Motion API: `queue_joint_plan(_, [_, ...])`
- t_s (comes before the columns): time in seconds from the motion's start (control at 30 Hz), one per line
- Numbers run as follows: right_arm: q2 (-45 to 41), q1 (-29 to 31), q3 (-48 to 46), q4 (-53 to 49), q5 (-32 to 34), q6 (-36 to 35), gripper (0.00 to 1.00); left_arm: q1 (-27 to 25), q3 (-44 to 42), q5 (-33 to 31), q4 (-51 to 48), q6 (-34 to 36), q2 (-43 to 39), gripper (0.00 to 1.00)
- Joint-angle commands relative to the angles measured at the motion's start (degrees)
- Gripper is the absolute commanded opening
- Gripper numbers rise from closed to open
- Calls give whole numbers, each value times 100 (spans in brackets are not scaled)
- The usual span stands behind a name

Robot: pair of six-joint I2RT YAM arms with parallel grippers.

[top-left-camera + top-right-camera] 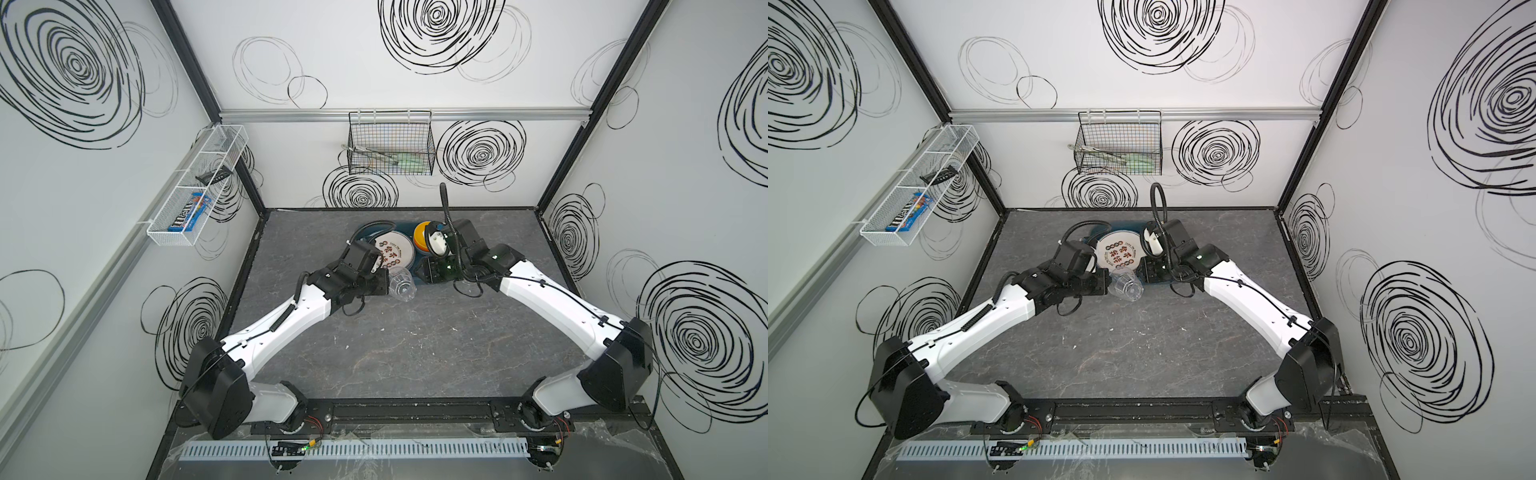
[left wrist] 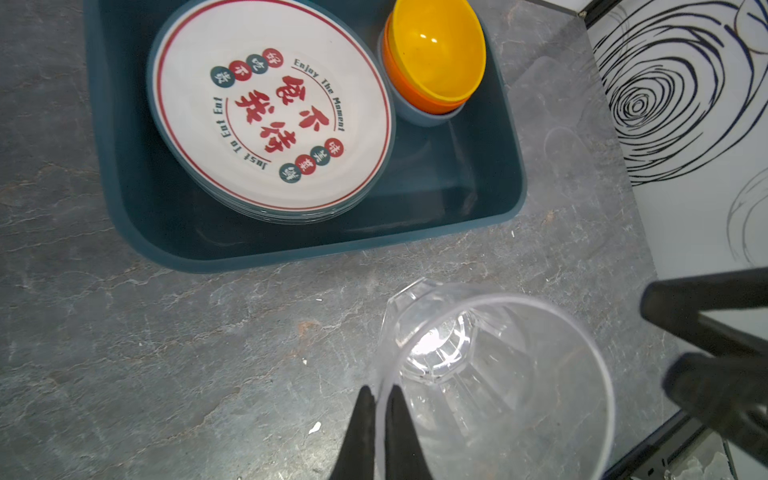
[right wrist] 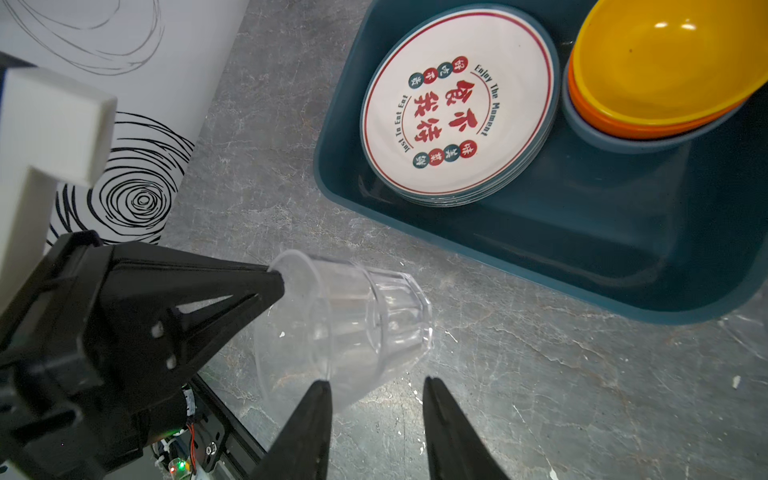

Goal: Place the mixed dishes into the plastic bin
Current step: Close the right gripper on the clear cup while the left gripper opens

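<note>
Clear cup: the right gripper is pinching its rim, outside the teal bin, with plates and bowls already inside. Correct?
No: the left gripper pinches the rim of the clear cup, as the right wrist view shows; the right gripper is open beside it. The rest is right.

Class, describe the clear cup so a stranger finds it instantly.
On the grey table sits a dark teal bin. Just outside its wall, the left gripper pinches a tilted cup by its rim. It is see-through; the plates and bowls are opaque.
</note>
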Motion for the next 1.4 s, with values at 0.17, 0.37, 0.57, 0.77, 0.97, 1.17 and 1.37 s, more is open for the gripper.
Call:
queue_joint_plan(0.17, [240, 93, 223, -376, 319, -34, 40, -284, 419, -216, 114, -93, 219, 0])
queue_joint_plan(0.37, [360, 98, 222, -387, 432, -26, 36, -352, 535, -248, 76, -102, 236, 0])
queue_joint_plan(0.57, [467, 93, 224, -422, 523, -44, 26, -371, 576, -259, 62, -120, 254, 0])
queue_joint_plan(0.77, [505, 77, 214, -438, 640, -53, 14, -372, 584, -260, 81, -181, 250, 7])
queue_joint_plan(0.97, [502, -95, 248, -478, 672, 34, 5, -361, 588, -229, 97, -251, 151, 15])
queue_joint_plan(1.17, [419, -338, 278, -383, 634, -22, 1, -278, 428, -133, 187, -346, -24, 27])
queue_joint_plan(1.37, [365, -643, 323, -342, 609, -114, 0, -47, 7, 133, 474, -529, -418, 42])
